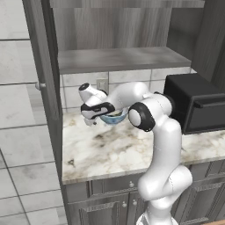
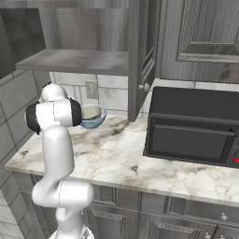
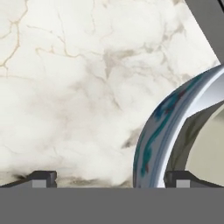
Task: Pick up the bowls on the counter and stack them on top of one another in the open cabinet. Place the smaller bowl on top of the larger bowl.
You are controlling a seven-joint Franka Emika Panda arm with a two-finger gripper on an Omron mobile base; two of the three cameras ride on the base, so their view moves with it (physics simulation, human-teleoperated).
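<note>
The larger bowl (image 1: 115, 119) (image 2: 95, 122), blue-patterned outside, is at the back of the marble counter (image 1: 110, 149) (image 2: 116, 154). The smaller grey-beige bowl (image 2: 91, 112) (image 3: 208, 144) appears nested inside it. My gripper (image 3: 113, 177) (image 1: 90, 120) hangs open at the bowl's left side. Its fingertips straddle the larger bowl's rim (image 3: 151, 144): one tip is inside the rim, the other far outside over bare marble. Whether the bowl rests on the counter or is slightly raised is unclear. Above it is the open cabinet's shelf (image 1: 118, 59) (image 2: 74, 60).
A black microwave (image 1: 197, 103) (image 2: 196, 130) stands on the counter to the right of the bowls. The cabinet's long open door (image 1: 44, 66) (image 2: 140, 56) hangs beside the shelf. A wall socket (image 2: 91, 88) sits on the tiled backsplash.
</note>
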